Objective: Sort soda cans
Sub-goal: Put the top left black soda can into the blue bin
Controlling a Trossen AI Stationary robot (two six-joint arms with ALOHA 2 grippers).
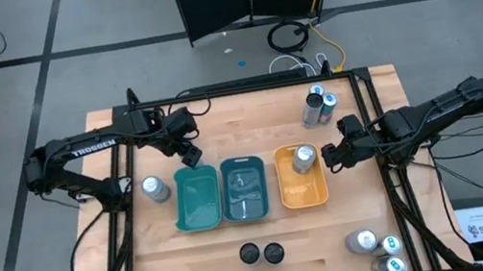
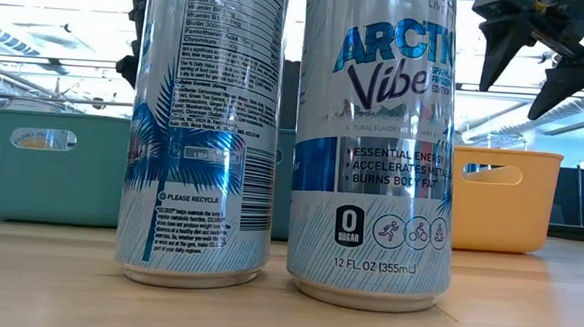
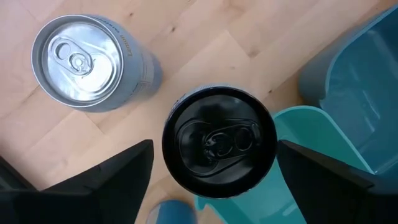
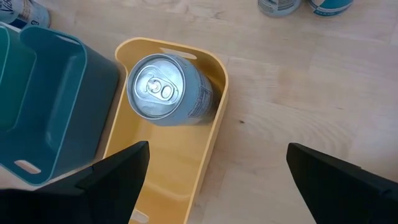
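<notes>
My left gripper (image 1: 188, 152) (image 3: 216, 146) is shut on a black-topped soda can (image 3: 219, 142) above the far end of the teal tray (image 1: 197, 201). A silver can (image 1: 155, 188) (image 3: 81, 59) stands on the table left of that tray. My right gripper (image 1: 330, 154) (image 4: 217, 147) (image 2: 532, 71) is open and empty, raised just right of the orange tray (image 1: 301, 194). In that tray's far end stands a silver can (image 1: 303, 158) (image 4: 163, 88). Two black-topped cans (image 1: 260, 252) stand near the table's near edge, filling the low view as two blue-and-white cans (image 2: 373, 148). My left gripper holds the black-topped can by its side wall, one finger (image 3: 134, 165) on each side. The fingers come from above, pointing down. The can's wide top hides the places of contact. The can is upright and lifted clear, over the teal tray's far rim (image 3: 298, 124).
A darker blue tray (image 1: 244, 189) sits between the teal and orange trays. Three cans (image 1: 318, 106) stand at the far right of the table and three cans (image 1: 381, 251) at the near right corner. Bare wood lies along the near edge and the left side.
</notes>
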